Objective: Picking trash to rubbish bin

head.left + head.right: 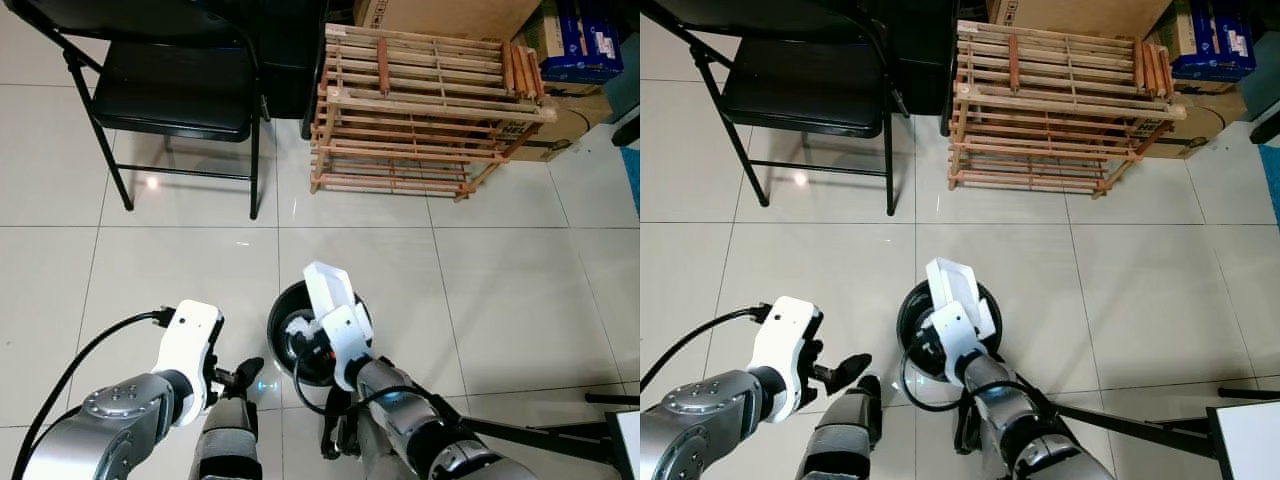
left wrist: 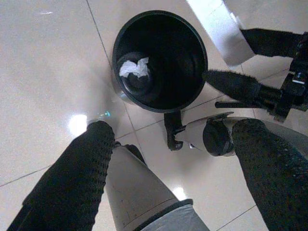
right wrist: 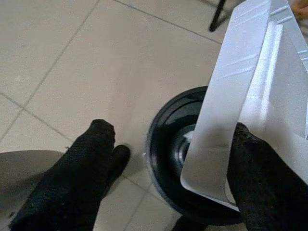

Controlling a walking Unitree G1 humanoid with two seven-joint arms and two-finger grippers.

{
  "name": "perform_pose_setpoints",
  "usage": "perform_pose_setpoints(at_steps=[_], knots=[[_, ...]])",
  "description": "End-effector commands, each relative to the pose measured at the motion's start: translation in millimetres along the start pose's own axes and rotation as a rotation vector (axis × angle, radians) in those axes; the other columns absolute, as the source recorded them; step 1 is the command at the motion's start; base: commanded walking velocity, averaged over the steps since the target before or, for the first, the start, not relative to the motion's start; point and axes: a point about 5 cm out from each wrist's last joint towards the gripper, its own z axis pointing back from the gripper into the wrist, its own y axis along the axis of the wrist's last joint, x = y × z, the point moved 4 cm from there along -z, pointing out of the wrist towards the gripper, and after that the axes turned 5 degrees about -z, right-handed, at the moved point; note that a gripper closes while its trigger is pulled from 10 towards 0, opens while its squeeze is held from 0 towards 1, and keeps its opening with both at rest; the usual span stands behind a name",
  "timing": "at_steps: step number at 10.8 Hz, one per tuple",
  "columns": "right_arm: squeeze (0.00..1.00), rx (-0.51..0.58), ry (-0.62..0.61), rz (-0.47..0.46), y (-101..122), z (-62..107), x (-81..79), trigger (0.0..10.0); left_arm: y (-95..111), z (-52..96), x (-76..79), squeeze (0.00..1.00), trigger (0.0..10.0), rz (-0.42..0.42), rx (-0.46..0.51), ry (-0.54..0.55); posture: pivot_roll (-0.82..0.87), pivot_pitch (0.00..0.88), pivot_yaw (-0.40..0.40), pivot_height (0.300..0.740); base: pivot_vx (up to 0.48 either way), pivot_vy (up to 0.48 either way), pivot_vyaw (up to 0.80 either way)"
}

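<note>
Right claw [image 3: 168, 192] open, a white foam tray [image 1: 332, 285] resting on one finger over the black rubbish bin [image 1: 290, 310] at lower centre of the frame, crumpled white paper [image 2: 134, 68] inside it, left claw [image 1: 245, 375] released, spread beside the bin at lower left.

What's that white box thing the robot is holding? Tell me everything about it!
The white tray looks like a thin foam or plastic food container, rectangular, with a raised rim and ridged sides. It seems empty. The right gripper is open, only one black finger against the tray's wall, and the tray tilts up over the round black rubbish bin on the tiled floor. It is not in the bin yet. Crumpled white paper lies at the bin's bottom.
</note>
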Motion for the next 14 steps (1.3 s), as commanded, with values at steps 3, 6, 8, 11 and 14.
perform_pose_setpoints(at_steps=[3, 6, 8, 11, 14], knots=[[1.0, -0.125, 0.07, -0.024, -37, 9.9, -14.3, 10.0, -6, -2.2, 4.8, 0.0, 10.0, 0.005, -0.026, -0.021, 0.53, 0.384, -0.149, 0.74, 0.0, 0.0, 0.0], [1.0, -0.175, 0.087, 0.036, -50, 13.8, -18.9, 10.0, -5, -4.7, 5.5, 0.0, 10.0, -0.001, -0.026, -0.025, 0.52, 0.378, -0.148, 0.74, 0.0, 0.0, 0.0], [1.0, -0.151, 0.053, 0.168, -43, 11.5, -15.5, 10.0, -5, -5.7, 6.2, 0.0, 10.0, -0.003, -0.025, -0.028, 0.52, 0.376, -0.148, 0.74, 0.0, 0.0, 0.0], [0.96, -0.108, 0.055, 0.199, -35, 9.9, -15.8, 10.0, -3, -7.9, 7.0, 0.0, 10.0, -0.005, -0.02, -0.03, 0.52, 0.375, -0.15, 0.74, 0.0, 0.0, 0.0], [0.6, -0.188, 0.166, 0.242, -58, 16.7, -34.3, 10.0, -1, -9.3, 8.1, 0.0, 10.0, -0.013, -0.014, -0.032, 0.51, 0.374, -0.15, 0.74, 0.0, 0.0, 0.0]])
